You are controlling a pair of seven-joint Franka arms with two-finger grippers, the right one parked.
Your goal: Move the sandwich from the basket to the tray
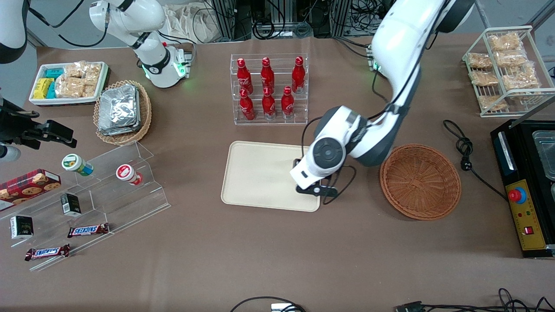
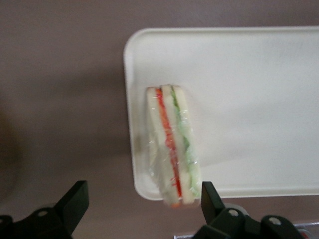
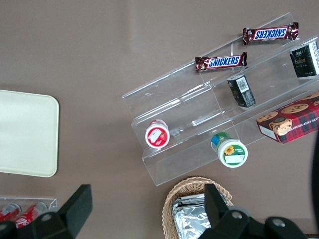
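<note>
We are reading the gripper (image 2: 137, 209) as spread wide: in the wrist view both dark fingers (image 2: 74, 199) are standing apart with brown table between them. One finger lines up with the sandwich's lower tip in that view; we cannot tell whether it is touching the wrap. Nothing is being pinched.

The sandwich (image 2: 173, 147) is lying on the tray (image 2: 249, 74), along the short rim nearest the basket, standing on its edge with its orange and green layers facing the wrist camera. Its tip looks to be overhanging the tray's corner.

Risks we are noting:
- A finger could be catching the clear wrap on any move back down and dragging the sandwich over the low rim onto the table.
- The sandwich is balancing on a narrow edge, so a nudge could be tipping it flat, possibly outward off the tray.
- With so little tray under the tip, a small push would be enough, in our judgement.
A straight vertical lift looks the safest exit.

Pose: in the front view the gripper (image 1: 315, 189) is hanging well above the tray's (image 1: 260, 173) corner nearest the basket (image 1: 420, 182), wrist pointing down, forearm folding back up toward the working arm's base. The basket is holding nothing that we can see.
</note>
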